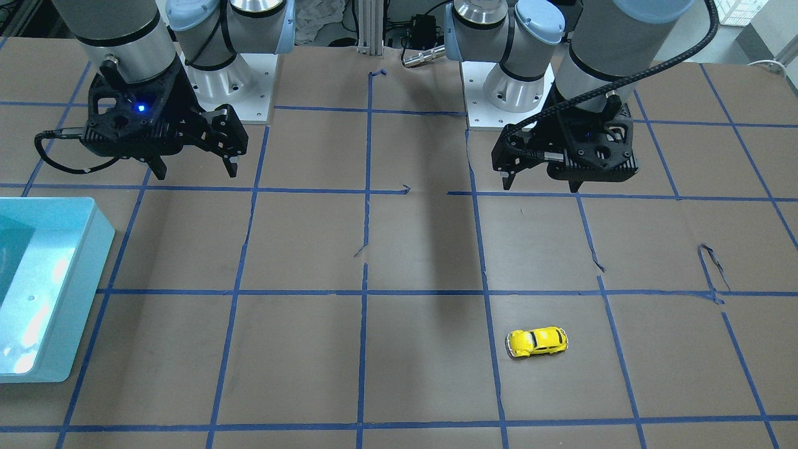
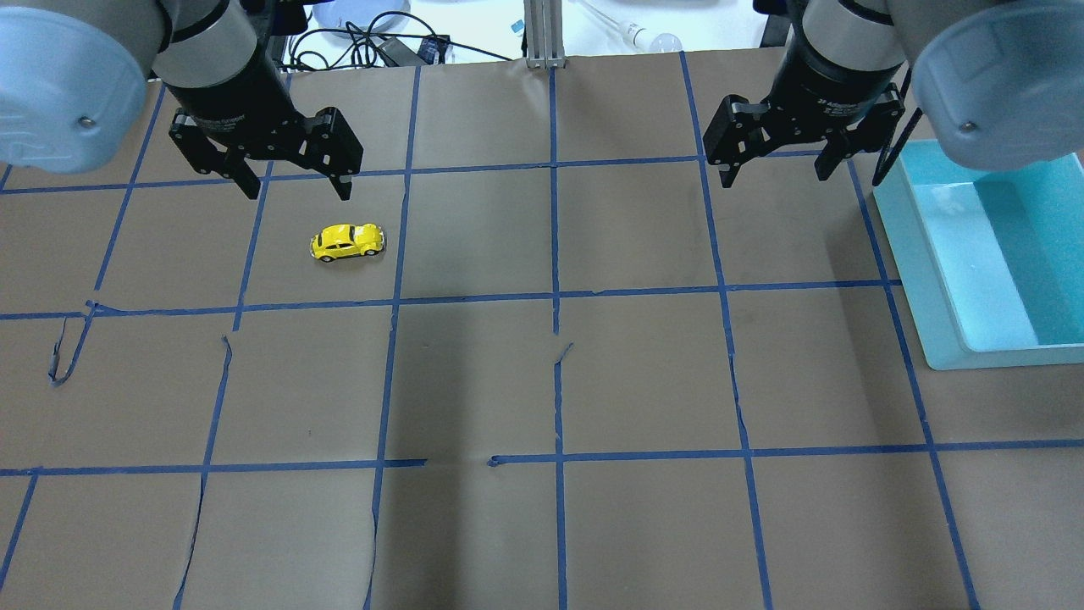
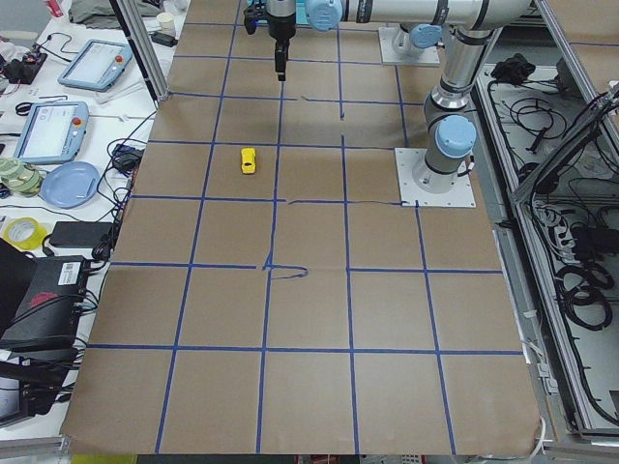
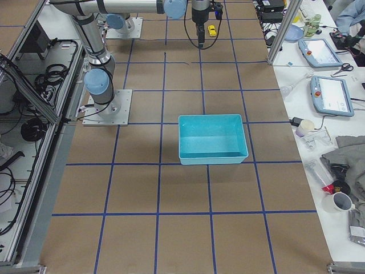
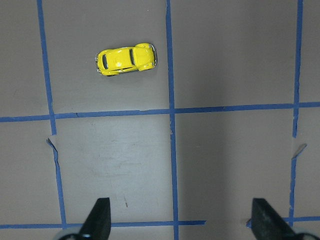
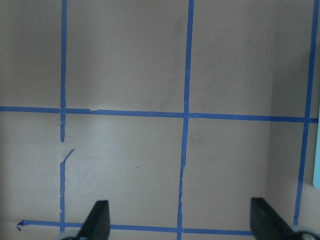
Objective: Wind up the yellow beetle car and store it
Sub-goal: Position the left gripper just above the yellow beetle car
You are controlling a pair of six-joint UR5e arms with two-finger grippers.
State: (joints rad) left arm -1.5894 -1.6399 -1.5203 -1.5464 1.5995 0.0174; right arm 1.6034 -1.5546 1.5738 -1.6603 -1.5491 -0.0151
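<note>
The yellow beetle car (image 2: 347,242) stands on its wheels on the brown paper, on my left side of the table. It also shows in the front view (image 1: 537,342), the left wrist view (image 5: 125,59) and, small, in the left side view (image 3: 249,160). My left gripper (image 2: 298,192) is open and empty. It hangs above the table, just behind the car and not touching it. My right gripper (image 2: 775,177) is open and empty, above the table's right side. Both also show in the front view: the left gripper (image 1: 542,185) and the right gripper (image 1: 197,173).
A light-blue open bin (image 2: 919,254) stands on the table's right side, beside my right gripper; it appears empty in the right side view (image 4: 212,154). Blue tape lines grid the brown paper. Benches with tablets and cables flank the table.
</note>
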